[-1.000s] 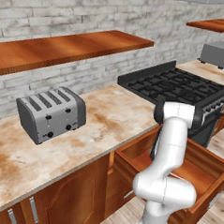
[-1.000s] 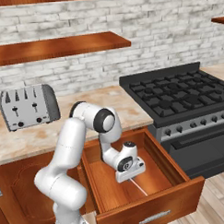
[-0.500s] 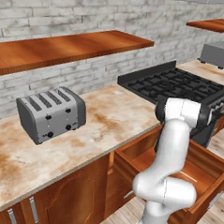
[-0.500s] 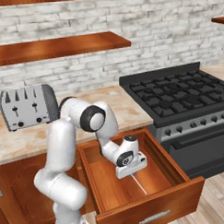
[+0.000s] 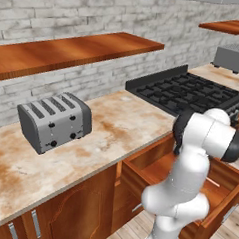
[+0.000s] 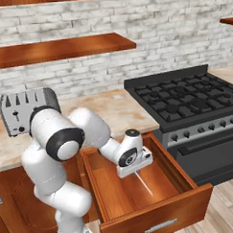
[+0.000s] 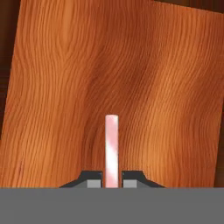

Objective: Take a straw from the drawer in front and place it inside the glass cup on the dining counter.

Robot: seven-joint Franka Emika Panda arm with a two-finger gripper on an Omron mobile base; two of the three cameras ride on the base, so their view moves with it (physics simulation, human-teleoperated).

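The drawer (image 6: 112,188) stands pulled out below the worktop, its silver bar handle facing the floor side. My gripper (image 6: 136,170) hovers over the drawer's middle, shut on the straw (image 6: 146,186), a thin pale stick that slants down from the fingers toward the drawer floor. The hand view has the pinkish-white straw (image 7: 111,144) pinched between the two dark fingertips of the gripper (image 7: 111,180), with the drawer's wood floor (image 7: 65,87) behind it. From the left base view the open drawer (image 5: 153,166) shows beside my arm. The glass cup and the dining counter are out of view.
A silver toaster (image 5: 54,120) (image 6: 22,110) sits on the marble worktop (image 5: 110,133) to the left. A black gas stove (image 6: 185,98) (image 5: 188,90) adjoins the drawer's right side. A wooden shelf (image 6: 62,46) runs along the brick wall above.
My hand has risen a little above the drawer floor with the straw in its grip, and the arm's upper joints have swung lower and leftward.
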